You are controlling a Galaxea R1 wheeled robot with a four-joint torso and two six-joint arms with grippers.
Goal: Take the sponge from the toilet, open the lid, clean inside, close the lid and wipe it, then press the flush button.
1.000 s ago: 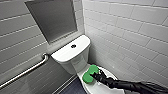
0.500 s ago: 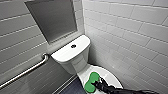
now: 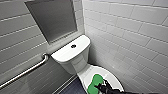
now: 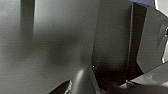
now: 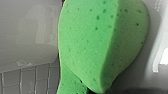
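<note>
The right gripper (image 3: 101, 87) comes in from the near right. Its fingers look closed on the narrow middle of the sponge (image 3: 94, 83), though they are hard to make out. In the right wrist view the green foam is creased as if squeezed. The sponge lies flat on the closed lid (image 3: 113, 78), towards its left side and well short of the tank top (image 3: 63, 53) and the flush button (image 3: 73, 46) at the far end. A grab rail (image 3: 25, 72) runs along the left wall.

This looks like the wiping of the lid, though a pick-up just begun would look much the same. To wipe well, the foam should be kept pressed flat so that its broad face does the work rather than an edge. Strokes should overlap across the rounded plastic, and the right part of the lid appears to need covering next. The grip should be firm enough that the soft sponge does not fold or slip out on the smooth surface.

Since a second ago the sponge and gripper have drawn back from the far part of the lid, by the tank, towards its near end. Most of that travel came in the first half second. The toilet, rail and walls sit where they did.
</note>
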